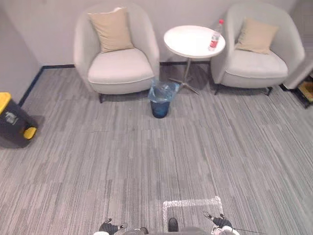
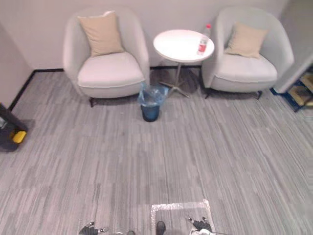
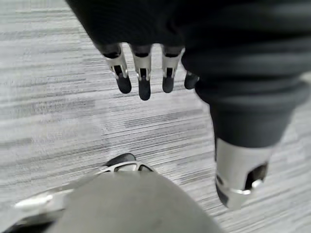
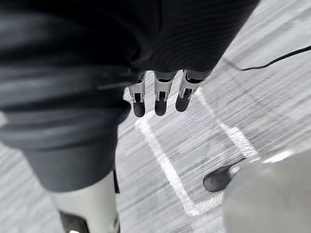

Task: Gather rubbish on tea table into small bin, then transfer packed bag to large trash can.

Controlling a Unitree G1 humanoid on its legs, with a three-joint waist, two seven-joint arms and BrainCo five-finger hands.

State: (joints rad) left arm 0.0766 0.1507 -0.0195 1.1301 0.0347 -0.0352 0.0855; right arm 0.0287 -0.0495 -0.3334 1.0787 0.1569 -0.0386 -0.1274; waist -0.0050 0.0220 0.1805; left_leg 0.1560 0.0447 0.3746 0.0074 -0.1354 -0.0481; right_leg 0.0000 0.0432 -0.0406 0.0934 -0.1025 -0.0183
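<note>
White, the round table (image 1: 194, 41) stood at upper centre of the head view, with a bottle (image 1: 214, 36) at its right edge. The blue-lined bin (image 1: 161, 100) sat just below-left of it, the large can (image 1: 14, 122) at far left. My left hand (image 3: 144, 77) and right hand (image 4: 160, 94) hung low, fingers straight and loosely spread, holding nothing.

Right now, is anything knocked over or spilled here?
No, nothing stands out. The bottle stands upright near the edge of the round table, and the small bin sits upright beside it.
</note>
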